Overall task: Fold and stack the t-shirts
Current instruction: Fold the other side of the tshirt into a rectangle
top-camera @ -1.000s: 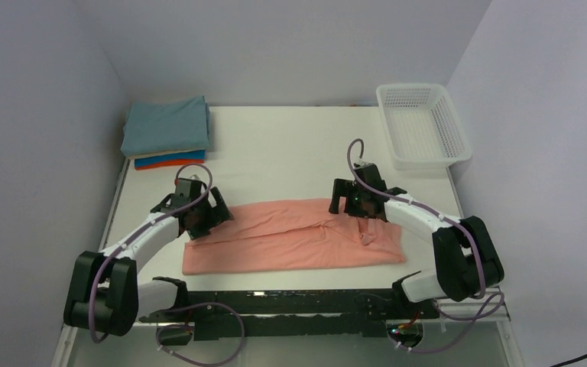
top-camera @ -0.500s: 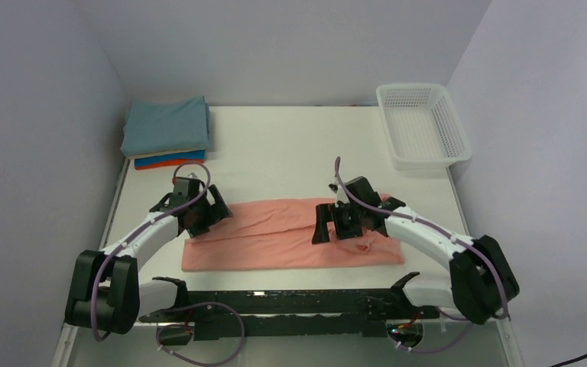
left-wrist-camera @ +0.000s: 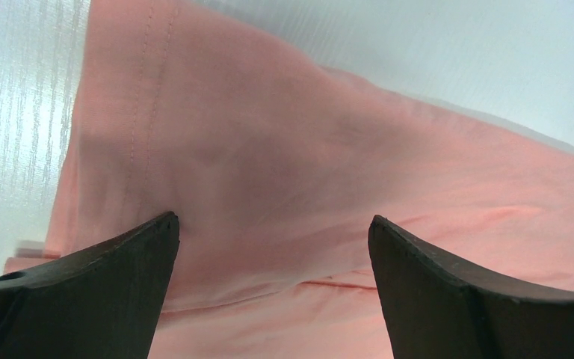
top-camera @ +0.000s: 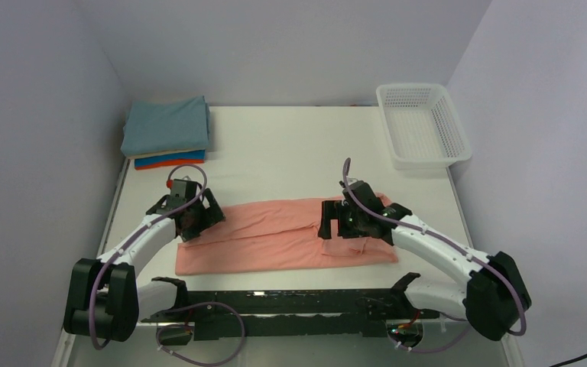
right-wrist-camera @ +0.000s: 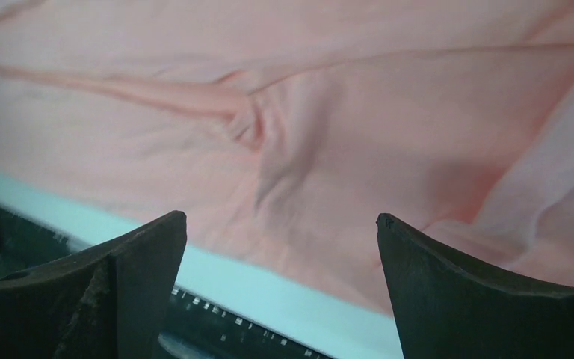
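Soft matt salmon-pink cloth t-shirt (top-camera: 275,246), smooth white table (top-camera: 290,153), plastic mesh basket (top-camera: 430,161)

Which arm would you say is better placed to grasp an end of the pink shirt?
Probably left: the left gripper, open, hovers over the pink shirt at its left end; the right gripper sits inboard of the right end.

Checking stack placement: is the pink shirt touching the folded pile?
Apart. Top view shows a strip of table between the pink shirt and the folded pile.

No text, label, brand or number can be read anywhere.
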Controlling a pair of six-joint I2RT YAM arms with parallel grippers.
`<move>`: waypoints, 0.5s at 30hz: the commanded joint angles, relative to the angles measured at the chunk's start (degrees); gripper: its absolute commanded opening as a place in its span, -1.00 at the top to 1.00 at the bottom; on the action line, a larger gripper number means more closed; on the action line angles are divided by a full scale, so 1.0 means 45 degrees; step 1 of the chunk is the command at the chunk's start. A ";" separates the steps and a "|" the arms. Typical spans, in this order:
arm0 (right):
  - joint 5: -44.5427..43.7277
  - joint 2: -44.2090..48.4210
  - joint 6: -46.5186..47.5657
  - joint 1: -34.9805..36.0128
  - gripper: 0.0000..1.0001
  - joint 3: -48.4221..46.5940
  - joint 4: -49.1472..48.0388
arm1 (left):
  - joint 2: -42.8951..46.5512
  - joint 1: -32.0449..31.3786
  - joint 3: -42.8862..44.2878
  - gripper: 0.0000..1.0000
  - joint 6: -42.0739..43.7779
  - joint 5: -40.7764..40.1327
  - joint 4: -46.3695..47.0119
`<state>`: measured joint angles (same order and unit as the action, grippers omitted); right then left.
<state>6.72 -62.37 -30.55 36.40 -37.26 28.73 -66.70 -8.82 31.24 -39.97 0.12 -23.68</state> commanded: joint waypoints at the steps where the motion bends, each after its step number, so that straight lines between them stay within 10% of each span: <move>1: -0.2810 -0.1277 -0.0666 -0.0525 -1.00 -0.0552 -0.1447 | -0.0006 0.0065 -0.0049 -0.99 0.0179 -0.0200 0.0001; 15: -0.7727 -0.0200 -0.2545 -0.4692 -1.00 0.0087 0.2225 | -0.0062 0.0254 -0.0224 -0.99 0.0088 -0.0870 -0.0199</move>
<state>-15.31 -69.30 -36.64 17.08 -36.75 30.26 -67.00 -8.47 31.18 -39.88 -0.84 -23.51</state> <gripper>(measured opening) 0.997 0.994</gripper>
